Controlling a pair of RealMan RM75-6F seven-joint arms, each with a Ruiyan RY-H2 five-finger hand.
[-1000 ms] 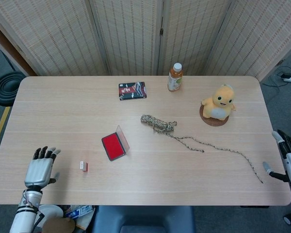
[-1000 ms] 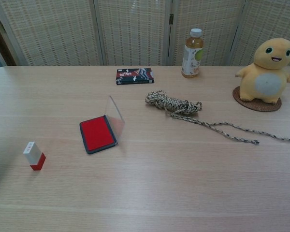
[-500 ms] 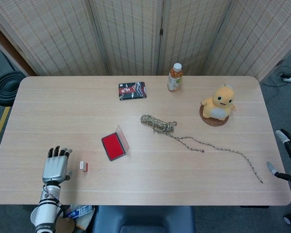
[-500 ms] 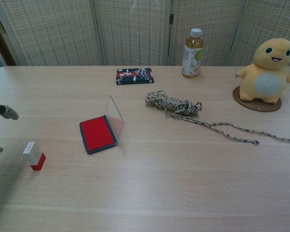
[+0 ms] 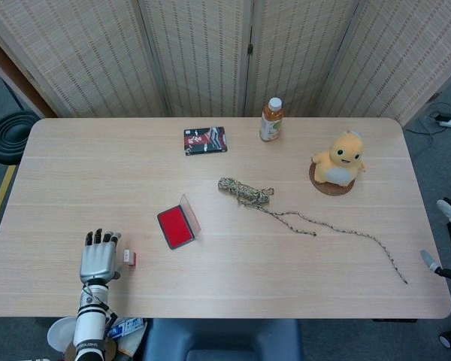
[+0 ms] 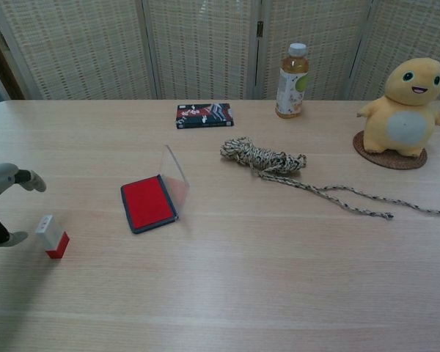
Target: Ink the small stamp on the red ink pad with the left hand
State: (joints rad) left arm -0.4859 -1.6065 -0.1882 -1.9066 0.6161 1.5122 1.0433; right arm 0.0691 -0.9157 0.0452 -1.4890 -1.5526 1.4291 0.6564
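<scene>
The small stamp, white with a red base, stands upright near the table's front left. My left hand hovers just to its left, fingers apart and holding nothing, thumb and a finger either side of a gap close to the stamp. The red ink pad lies open to the stamp's right, its clear lid tilted up. My right hand is off the table's right edge, fingers spread, and shows only in the head view.
A coiled rope trails toward the right. A bottle, a dark card box and a yellow plush toy on a coaster stand at the back.
My left hand has moved right along the front of the table until it is beside the stamp. My right hand has risen a little, still off the right edge.
</scene>
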